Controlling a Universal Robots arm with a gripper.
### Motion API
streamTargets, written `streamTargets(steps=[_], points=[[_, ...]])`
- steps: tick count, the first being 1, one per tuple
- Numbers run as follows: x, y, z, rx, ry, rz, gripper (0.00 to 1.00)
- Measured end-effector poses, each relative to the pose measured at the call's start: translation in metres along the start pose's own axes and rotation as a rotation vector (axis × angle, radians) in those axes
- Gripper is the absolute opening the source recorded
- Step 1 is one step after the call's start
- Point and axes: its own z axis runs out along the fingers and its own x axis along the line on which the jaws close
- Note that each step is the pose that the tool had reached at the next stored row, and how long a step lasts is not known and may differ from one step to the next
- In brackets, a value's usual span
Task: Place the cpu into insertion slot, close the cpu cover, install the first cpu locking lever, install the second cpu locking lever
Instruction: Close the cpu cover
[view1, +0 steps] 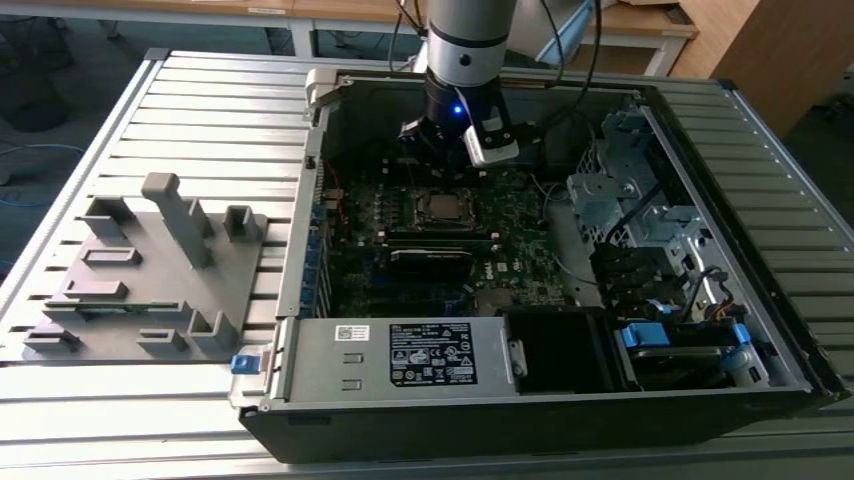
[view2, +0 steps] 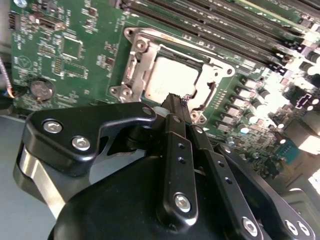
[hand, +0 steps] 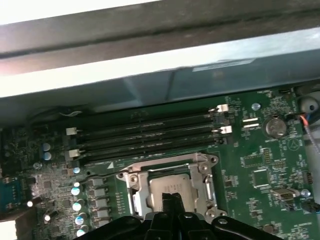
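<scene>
Jaws look pinched together on nothing, tips right at the cpu cover (view2: 132, 70). The cpu (view2: 172, 80) sits flat in the insertion slot (view2: 206, 84), mid-board. Light, stiff, probably fragile underneath, so I'd only grab its edges.

cpu (view2: 172, 80) seated in insertion slot (view2: 204, 82); cpu cover (view2: 134, 70) flat (silvery frame).

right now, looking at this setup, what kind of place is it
Probably a robotics lab or test workshop. An opened desktop computer case lies on a slatted metal table, a robot arm reaches down over its motherboard, and a grey fixture block sits beside the case.
</scene>
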Motion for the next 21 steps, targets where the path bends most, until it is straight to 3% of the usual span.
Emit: streamTargets(steps=[5, 15, 21], points=[[0.0077, -0.0015, 0.0036, 0.0002, -0.0001, 0.0, 0.1], [0.0108, -0.0071, 0.0133, 0.0001, -0.0001, 0.0, 0.1], [0.0181, -0.0107, 0.0193, 0.0005, -0.0001, 0.0, 0.1]])
